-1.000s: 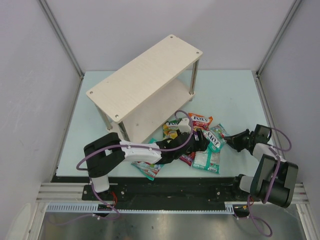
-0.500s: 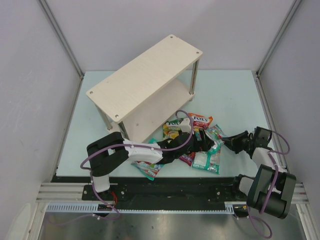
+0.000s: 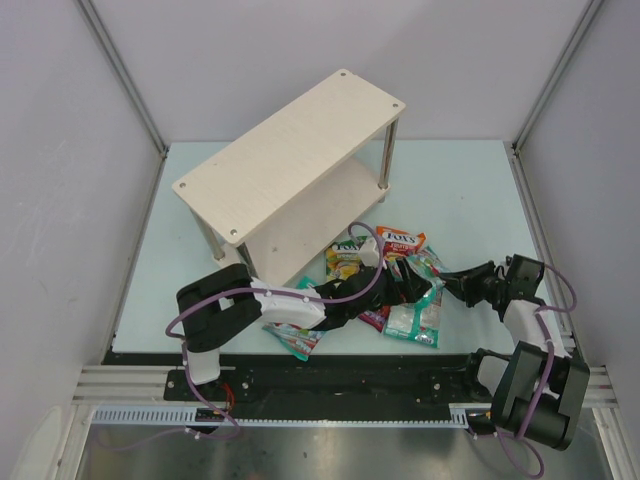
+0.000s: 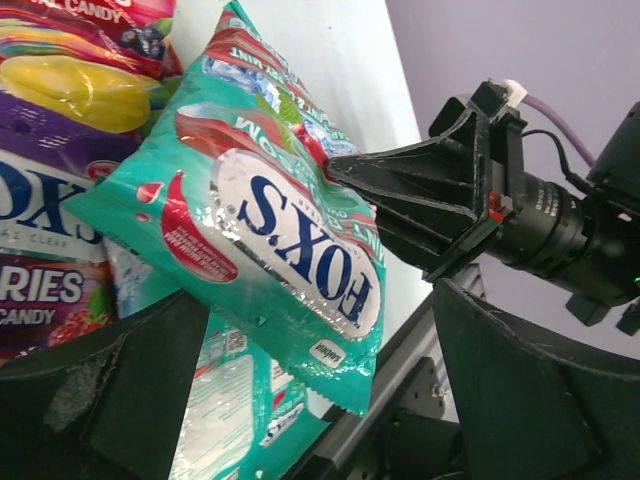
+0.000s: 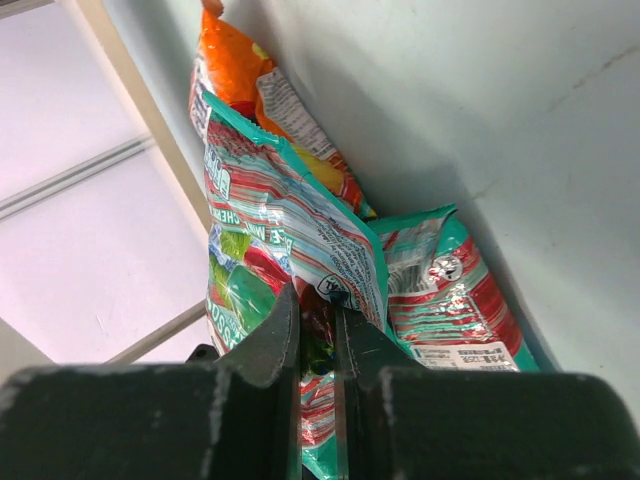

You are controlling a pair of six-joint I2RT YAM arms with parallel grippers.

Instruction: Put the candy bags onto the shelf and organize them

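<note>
The pale wood two-tier shelf (image 3: 290,160) stands at the back left, with no bags on it that I can see. Several FOX'S candy bags lie piled in front of it. My right gripper (image 3: 449,281) (image 5: 318,320) is shut on the edge of a teal bag (image 3: 428,268) (image 5: 290,220) and holds it tilted up off the pile. My left gripper (image 3: 400,290) (image 4: 310,340) is open wide, its fingers on either side of that teal bag's (image 4: 280,230) lower end without touching it.
A green-yellow bag (image 3: 346,258) and a red-orange bag (image 3: 402,241) lie nearest the shelf. A purple bag (image 4: 40,260) and a flat teal bag (image 3: 415,320) lie in the pile. Another teal bag (image 3: 295,338) lies under my left arm. The table's front edge is close.
My right gripper has risen, still shut on the teal bag, and tipped it up off the table. My left arm has barely shifted.
</note>
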